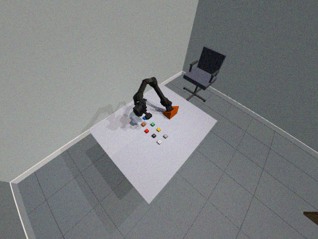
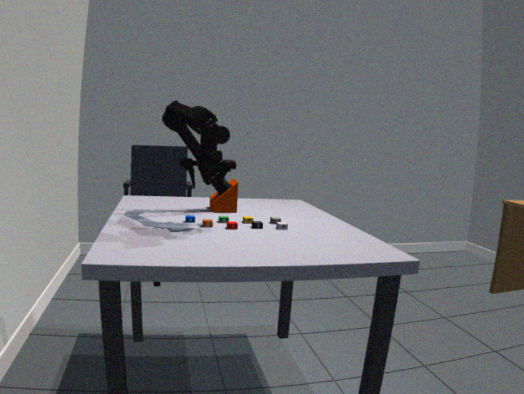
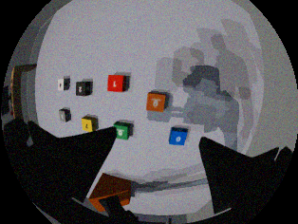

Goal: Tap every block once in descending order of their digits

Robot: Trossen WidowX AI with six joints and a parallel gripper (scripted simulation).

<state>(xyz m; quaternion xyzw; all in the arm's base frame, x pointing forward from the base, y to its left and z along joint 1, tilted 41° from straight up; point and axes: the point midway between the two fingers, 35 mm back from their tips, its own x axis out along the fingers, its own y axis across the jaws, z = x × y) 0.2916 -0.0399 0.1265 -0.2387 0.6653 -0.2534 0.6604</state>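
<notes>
Several small coloured blocks lie in two rows on the white table (image 1: 154,174) (image 2: 237,254) (image 3: 145,27). They are blue (image 1: 144,117) (image 2: 189,218) (image 3: 178,135), orange (image 1: 143,124) (image 2: 207,222) (image 3: 157,101), green (image 1: 152,124) (image 2: 223,219) (image 3: 122,130), red (image 1: 146,130) (image 2: 231,224) (image 3: 117,82), yellow (image 1: 158,129) (image 2: 247,219) (image 3: 88,123), black (image 1: 153,135) (image 2: 256,224) (image 3: 83,88), grey (image 1: 165,135) (image 2: 274,219) (image 3: 65,115) and white (image 1: 159,142) (image 2: 281,225) (image 3: 64,84). The digits are too small to read. My gripper (image 1: 146,115) (image 2: 192,175) (image 3: 159,138) is open and empty, hanging above the blue block.
The arm's orange wedge base (image 1: 171,112) (image 2: 224,199) (image 3: 109,192) stands behind the blocks. An office chair (image 1: 203,74) (image 2: 156,169) stands beyond the table near the wall. A wooden piece of furniture (image 2: 508,245) (image 1: 312,216) is off to the right.
</notes>
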